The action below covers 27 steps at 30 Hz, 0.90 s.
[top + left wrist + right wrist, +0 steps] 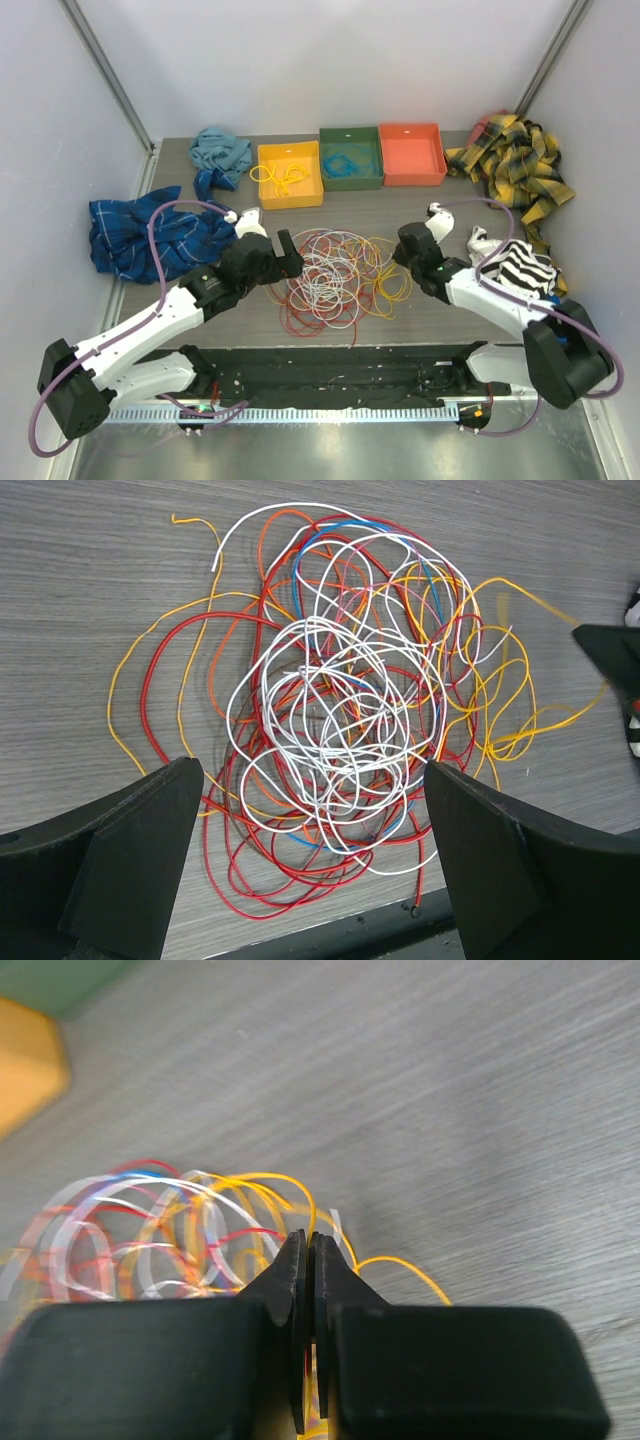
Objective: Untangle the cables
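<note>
Centrally on the bench [420, 205] the cables [335, 275] sprawl, bare wood all around; left end effector [284, 252] gapes at their left edge, right end effector [310, 1240] pinches yellow strands at their right.

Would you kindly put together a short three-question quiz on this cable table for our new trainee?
1. Multiple choice: which bin holds the blue cable? A yellow, B green, C orange.
2. True or false: the right gripper has its fingers spread wide.
3. Fill in: the ___ gripper hovers open above the tangle of cables.
Key: 1 B, the green bin. 2 False: they are shut, seemingly on a yellow cable. 3 Left: the left gripper.
</note>
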### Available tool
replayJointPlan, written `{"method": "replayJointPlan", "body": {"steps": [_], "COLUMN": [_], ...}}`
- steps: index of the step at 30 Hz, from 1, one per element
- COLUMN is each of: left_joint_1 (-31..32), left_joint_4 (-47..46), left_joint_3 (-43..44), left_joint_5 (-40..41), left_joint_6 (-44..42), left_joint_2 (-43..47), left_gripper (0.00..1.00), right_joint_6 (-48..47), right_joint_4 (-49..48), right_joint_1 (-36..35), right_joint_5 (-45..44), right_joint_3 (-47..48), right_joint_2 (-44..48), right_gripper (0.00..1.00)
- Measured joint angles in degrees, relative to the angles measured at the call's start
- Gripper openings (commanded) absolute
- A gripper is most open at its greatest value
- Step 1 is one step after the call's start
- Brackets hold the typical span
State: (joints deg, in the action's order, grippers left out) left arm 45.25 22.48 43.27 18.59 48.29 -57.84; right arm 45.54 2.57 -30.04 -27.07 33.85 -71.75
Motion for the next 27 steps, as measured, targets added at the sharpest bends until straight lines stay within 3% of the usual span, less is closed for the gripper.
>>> {"method": "replayJointPlan", "body": {"steps": [5, 13, 20, 27], "left_joint_1": [0.0, 0.0, 0.0, 0.0], "left_joint_4": [-0.11, -4.52, -21.88, -38.05], "left_joint_3": [0.35, 6.21, 6.36, 4.87], "left_joint_5": [-0.39, -2.38, -9.03, -9.75], "left_joint_6": [-0.22, -2.1, -4.52, -9.64], "left_joint_2": [-0.07, -4.39, -7.87, -11.72], "left_gripper": [0.96, 1.0, 1.0, 1.0], "right_joint_6": [-0.98, -5.42, -6.47, -6.58], "right_joint_4": [1.97, 5.33, 8.04, 12.83], "right_joint_1": [-0.26, -1.92, -2.69, -2.75], "right_joint_5": [0.24, 3.89, 8.63, 12.09], "right_joint_3": [1.95, 17.2, 22.75, 24.68], "right_joint_2": [9.73, 18.25, 19.58, 20.61], "right_gripper": [0.01, 0.01, 0.01, 0.01]}}
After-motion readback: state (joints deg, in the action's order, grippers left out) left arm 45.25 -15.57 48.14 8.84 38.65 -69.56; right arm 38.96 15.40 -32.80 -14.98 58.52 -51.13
